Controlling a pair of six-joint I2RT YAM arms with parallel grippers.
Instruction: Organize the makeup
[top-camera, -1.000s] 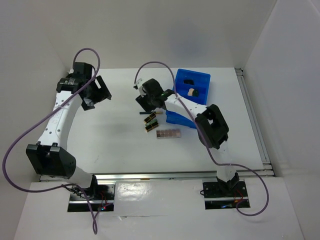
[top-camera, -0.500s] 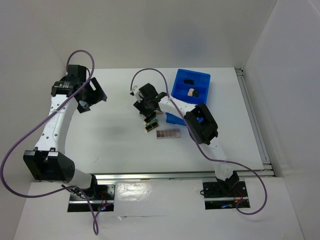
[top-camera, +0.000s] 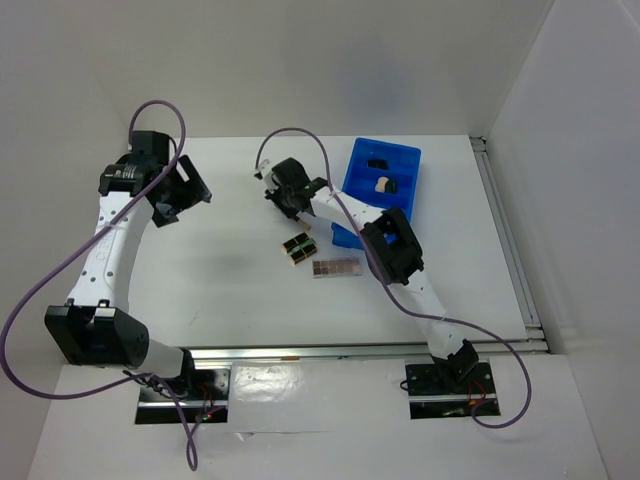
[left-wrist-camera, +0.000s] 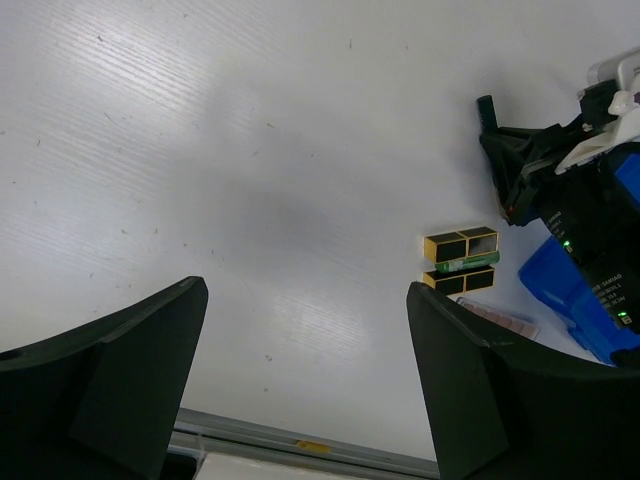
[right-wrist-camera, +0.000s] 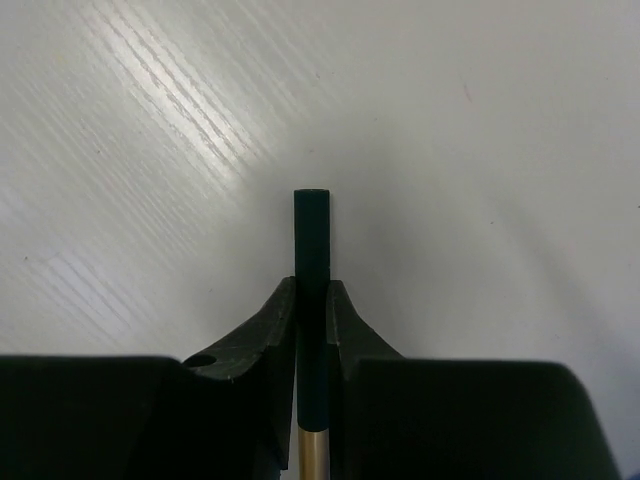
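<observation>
Right end effector (right-wrist-camera: 311, 300): pinching 1 pencil (right-wrist-camera: 311, 235). Left end effector (left-wrist-camera: 305, 292): spread. Tabletop (top-camera: 230, 270): 2 lipstick tubes (top-camera: 299, 247); 1 palette strip (top-camera: 336, 267) at their 4 o'clock; 1 blue bin (top-camera: 405, 158) at 2 o'clock, 1 sponge (top-camera: 384, 184) inside.

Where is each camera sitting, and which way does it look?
Top: above and behind the arms, looking down on the table; both arms show.
Left wrist: up high on the left tool, looking down; its open fingers show.
Right wrist: low over the table, on the right tool, shut on the pencil.
Shared: top and left wrist both see the lipstick tubes and blue bin.
</observation>
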